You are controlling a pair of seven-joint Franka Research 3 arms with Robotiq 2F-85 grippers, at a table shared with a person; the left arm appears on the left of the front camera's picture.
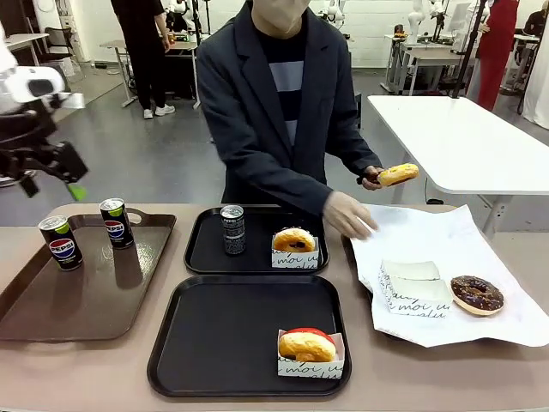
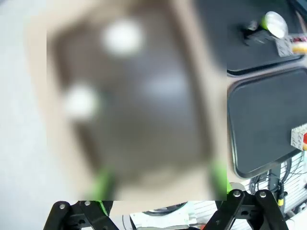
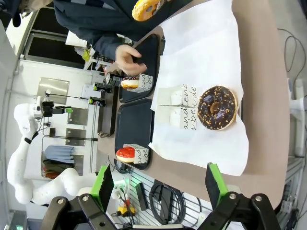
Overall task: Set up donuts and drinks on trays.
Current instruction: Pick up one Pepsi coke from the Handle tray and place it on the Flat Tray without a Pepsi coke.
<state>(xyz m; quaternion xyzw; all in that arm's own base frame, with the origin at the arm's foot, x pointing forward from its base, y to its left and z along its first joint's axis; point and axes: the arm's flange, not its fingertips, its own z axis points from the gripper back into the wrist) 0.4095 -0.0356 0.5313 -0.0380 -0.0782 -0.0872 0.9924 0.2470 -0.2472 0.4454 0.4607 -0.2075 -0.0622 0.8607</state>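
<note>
Since the near black tray [image 1: 214,335] carries a boxed donut [image 1: 309,346] but no drink, I judge the step in hand is fetching one of the two Pepsi cans [image 1: 60,243] from the brown tray [image 1: 94,300] on my left. My left gripper [image 2: 160,184] hangs high above that tray, fingers wide apart with nothing between them (its wrist picture is too blurred to place the can tops, so I steer by the front view).

Both cans stand upright near the brown tray's far side, apart from each other. I would take the can nearer the black trays [image 1: 116,223], coming straight down with one finger on each side of its body. A gentle close matters, because a slim can tips easily. Then I lift it clear of both raised rims and set it on the bare left part of the near black tray, beside the box but not touching it.

The far black tray [image 1: 202,253] already has its grey-patterned can [image 1: 232,229] and a donut. My right gripper [image 3: 158,184] is also spread and empty, beyond the table edge, facing the white paper [image 3: 201,52] where the chocolate donut [image 3: 217,108] lies. The person's hand [image 1: 347,215] rests by the far tray, so I keep my path low and left of it.
</note>
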